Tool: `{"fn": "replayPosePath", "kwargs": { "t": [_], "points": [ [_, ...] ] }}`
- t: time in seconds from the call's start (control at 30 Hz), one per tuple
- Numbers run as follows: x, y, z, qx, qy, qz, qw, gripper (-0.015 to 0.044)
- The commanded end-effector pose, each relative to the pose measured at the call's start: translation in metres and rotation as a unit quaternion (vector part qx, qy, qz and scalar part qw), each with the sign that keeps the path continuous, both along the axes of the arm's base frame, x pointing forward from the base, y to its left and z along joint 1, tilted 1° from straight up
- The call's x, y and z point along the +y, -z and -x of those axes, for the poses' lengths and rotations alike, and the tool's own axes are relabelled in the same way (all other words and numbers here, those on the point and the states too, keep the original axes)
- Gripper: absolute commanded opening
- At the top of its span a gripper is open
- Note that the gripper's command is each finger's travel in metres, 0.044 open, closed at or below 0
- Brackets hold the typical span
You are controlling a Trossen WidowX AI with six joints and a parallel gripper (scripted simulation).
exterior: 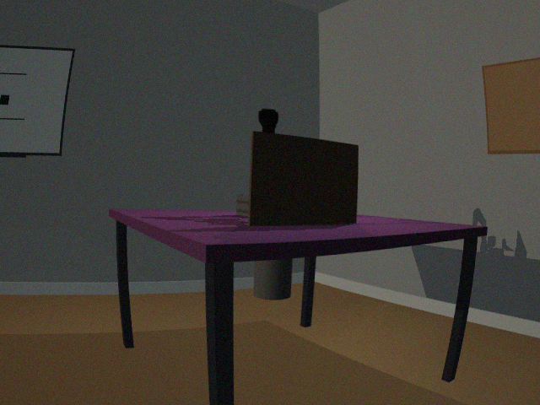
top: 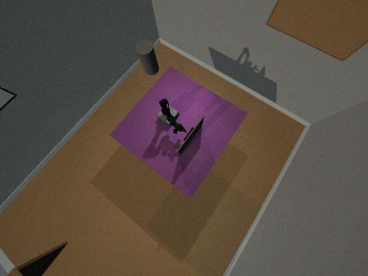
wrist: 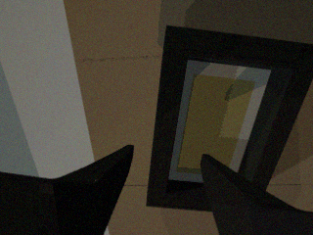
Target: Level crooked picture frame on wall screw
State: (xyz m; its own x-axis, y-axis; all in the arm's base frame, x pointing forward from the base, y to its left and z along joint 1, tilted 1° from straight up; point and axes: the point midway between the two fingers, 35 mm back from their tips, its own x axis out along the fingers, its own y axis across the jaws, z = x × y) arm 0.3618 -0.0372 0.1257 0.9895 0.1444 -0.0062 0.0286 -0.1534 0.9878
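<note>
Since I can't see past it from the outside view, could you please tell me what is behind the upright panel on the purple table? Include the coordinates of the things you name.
The robot arm's dark top (exterior: 267, 118) shows above the panel (top: 199, 125) (exterior: 304, 180); a pale base (exterior: 242, 205) peeks out left. The gripper is hidden.

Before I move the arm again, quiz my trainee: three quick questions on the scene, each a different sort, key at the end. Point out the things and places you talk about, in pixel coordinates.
1. True or false: the gripper (top: 186, 131) (wrist: 167, 155) is shut on the frame (top: 188, 134) (wrist: 158, 122).
2. Which colour is the frame's border? A) white B) black C) orange
3. Fill the gap: in the exterior view, the frame is hidden behind the upright ____ on the table (top: 133, 127) (exterior: 283, 237).

Key: 1 false; 2 B; 3 board (top: 199, 122) (exterior: 304, 180).
</note>
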Motion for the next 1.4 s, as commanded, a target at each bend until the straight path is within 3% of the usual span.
{"fn": "replayPosePath", "kwargs": {
  "t": [0.0, 1.37],
  "points": [
    [-0.001, -0.002, -0.002, -0.003, 0.002, -0.001, 1.0, 0.026],
    [0.005, -0.003, -0.042, -0.004, 0.002, -0.001, 1.0, 0.026]
  ]
}}
